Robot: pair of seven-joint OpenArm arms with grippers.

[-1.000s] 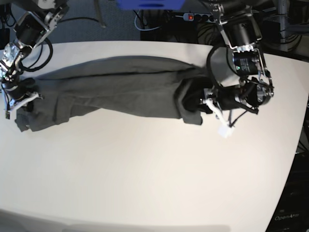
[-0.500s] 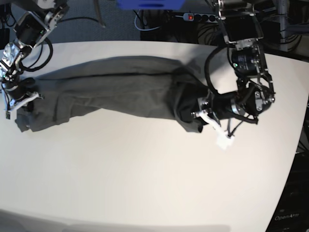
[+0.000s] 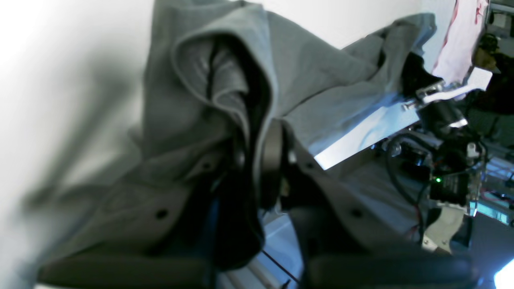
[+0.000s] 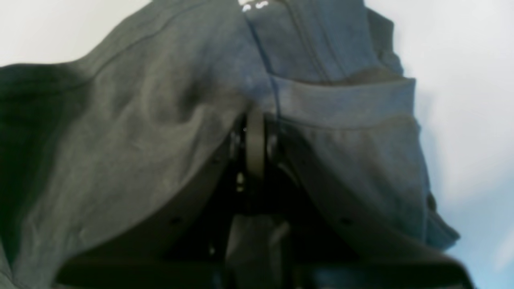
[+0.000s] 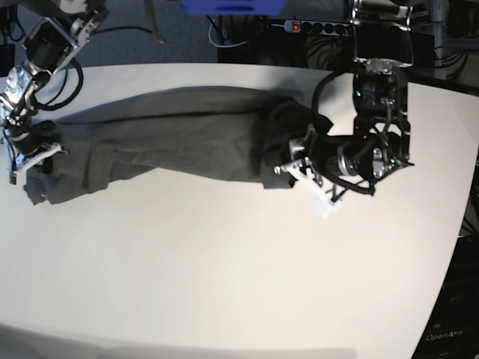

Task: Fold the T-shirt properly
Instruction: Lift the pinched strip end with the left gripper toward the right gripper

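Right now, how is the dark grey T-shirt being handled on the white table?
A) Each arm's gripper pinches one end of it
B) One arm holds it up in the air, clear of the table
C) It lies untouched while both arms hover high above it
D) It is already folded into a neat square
A: the T-shirt is stretched across the table, with the right gripper shut on one end and the left gripper shut on the other.
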